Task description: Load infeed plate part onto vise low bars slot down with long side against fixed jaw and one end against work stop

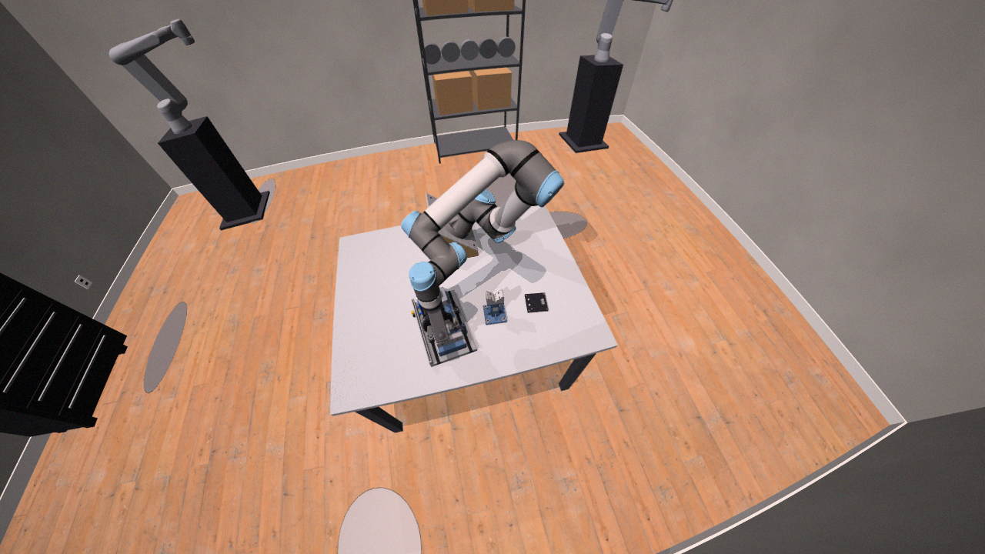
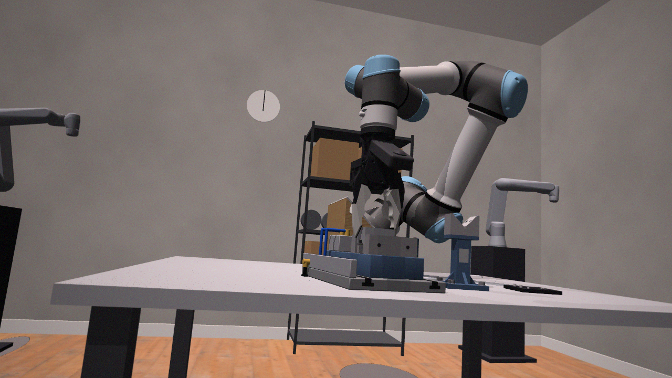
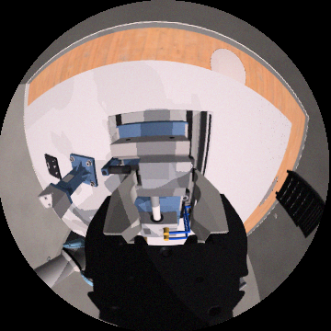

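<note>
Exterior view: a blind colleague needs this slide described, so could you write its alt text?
A robot arm reaches down over a vise on a pale table, its pincer straddling a grey block. To the right stands a notched rest on a blue post.
</note>
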Action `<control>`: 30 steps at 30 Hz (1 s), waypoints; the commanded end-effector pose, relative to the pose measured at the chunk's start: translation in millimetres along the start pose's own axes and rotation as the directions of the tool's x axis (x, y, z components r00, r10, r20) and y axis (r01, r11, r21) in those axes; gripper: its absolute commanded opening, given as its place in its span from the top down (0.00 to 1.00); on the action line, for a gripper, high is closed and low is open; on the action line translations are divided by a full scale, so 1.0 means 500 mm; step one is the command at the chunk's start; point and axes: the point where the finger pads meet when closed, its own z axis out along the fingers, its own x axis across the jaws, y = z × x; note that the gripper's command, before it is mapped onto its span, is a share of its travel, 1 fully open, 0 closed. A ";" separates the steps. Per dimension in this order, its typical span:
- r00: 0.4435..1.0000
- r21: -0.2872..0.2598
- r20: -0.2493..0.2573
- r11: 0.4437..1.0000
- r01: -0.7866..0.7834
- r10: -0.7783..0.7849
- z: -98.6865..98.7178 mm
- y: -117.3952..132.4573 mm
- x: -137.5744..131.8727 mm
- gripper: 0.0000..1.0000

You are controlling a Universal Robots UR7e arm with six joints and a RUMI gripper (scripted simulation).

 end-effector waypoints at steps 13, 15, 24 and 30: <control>1.000 0.001 -0.001 1.000 0.000 0.000 -0.001 -0.001 0.001 0.53; 1.000 0.001 -0.001 1.000 0.000 0.000 -0.002 -0.001 0.001 0.53; 1.000 0.001 -0.001 1.000 0.000 0.000 -0.020 -0.001 0.001 0.53; 1.000 0.001 -0.001 1.000 0.000 0.000 -0.044 0.000 0.001 0.53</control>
